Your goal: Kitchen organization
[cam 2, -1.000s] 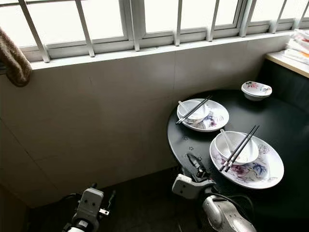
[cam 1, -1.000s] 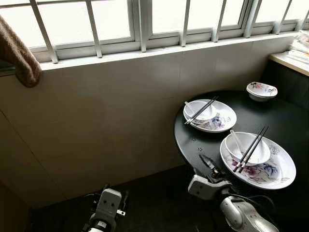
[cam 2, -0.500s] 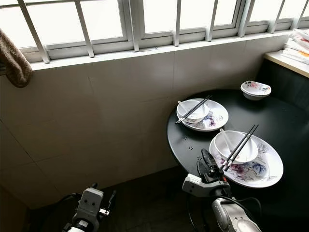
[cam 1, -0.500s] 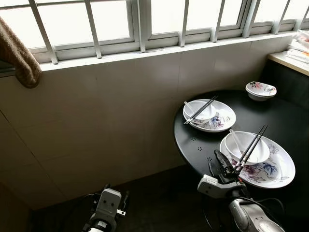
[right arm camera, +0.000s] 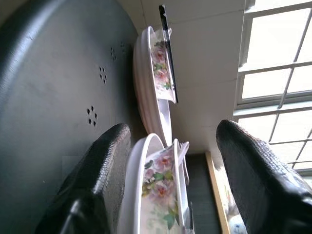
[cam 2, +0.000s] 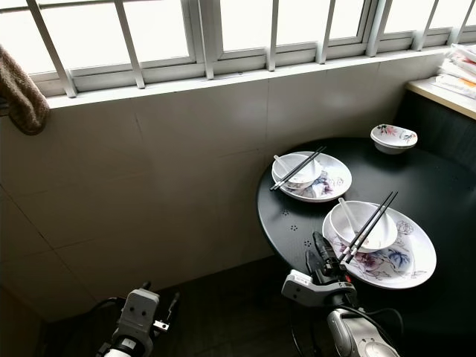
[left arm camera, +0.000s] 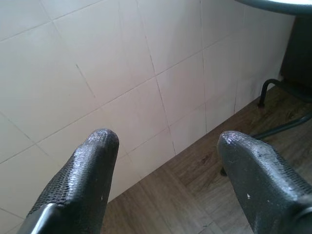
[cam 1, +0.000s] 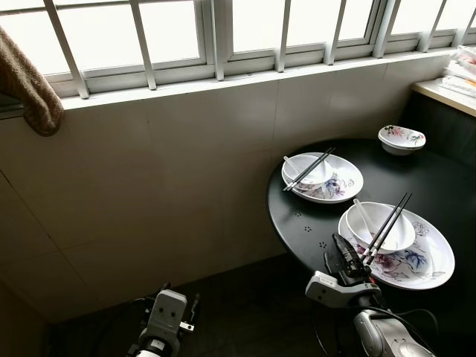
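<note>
Where near plate (cam 1: 416,262) meets right end effector (cam 1: 348,256) (fingers spread).

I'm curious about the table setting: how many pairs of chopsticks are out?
2. One pair lies across the far bowl, the other across the near bowl, by the right pincer.

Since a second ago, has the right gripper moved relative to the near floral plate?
Yes. The right gripper has gone to the right over the round black table top to the rim of the large floral plate, fingers open.
</note>
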